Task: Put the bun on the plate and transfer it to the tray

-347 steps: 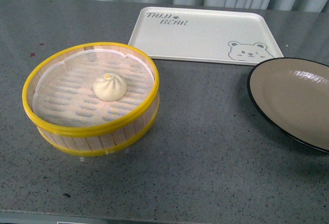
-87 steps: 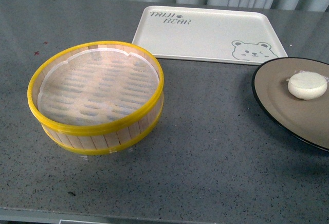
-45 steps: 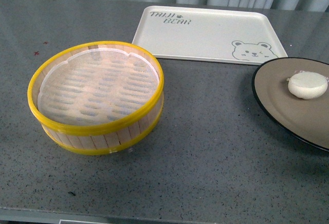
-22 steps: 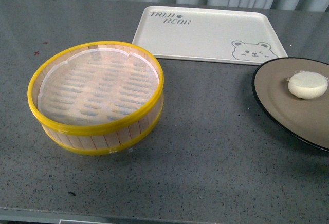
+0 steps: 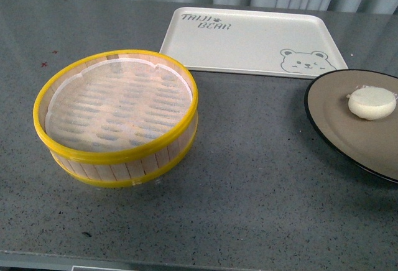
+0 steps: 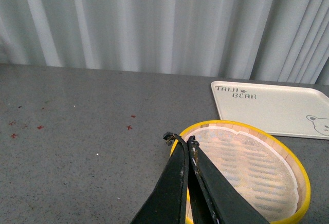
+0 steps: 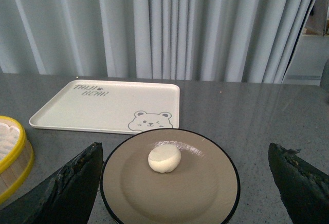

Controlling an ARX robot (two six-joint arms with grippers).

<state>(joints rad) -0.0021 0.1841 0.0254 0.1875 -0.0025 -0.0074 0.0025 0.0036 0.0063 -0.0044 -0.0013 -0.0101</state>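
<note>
The cream-white bun [image 5: 372,103] lies on the tan, black-rimmed plate [image 5: 339,128] at the right of the table; both also show in the right wrist view, bun [image 7: 164,159] on plate [image 7: 205,193]. The cream tray [image 5: 249,41] with the bear face lies behind, bare; it shows in the right wrist view [image 7: 108,106] too. My right gripper [image 7: 187,175] is open, its fingers wide on either side of the plate, above it. My left gripper [image 6: 180,140] is shut and empty, over the near rim of the steamer basket [image 6: 247,167]. Neither arm shows in the front view.
The yellow-rimmed bamboo steamer basket [image 5: 115,115], lined with white paper, stands at the left and holds nothing. The grey table [image 5: 249,190] runs to a curtain at the back. Small red marks [image 6: 131,127] dot the table left of the basket.
Since the oldest frame the bun has gone from the steamer basket to the plate. Over the last second nothing has visibly moved.
</note>
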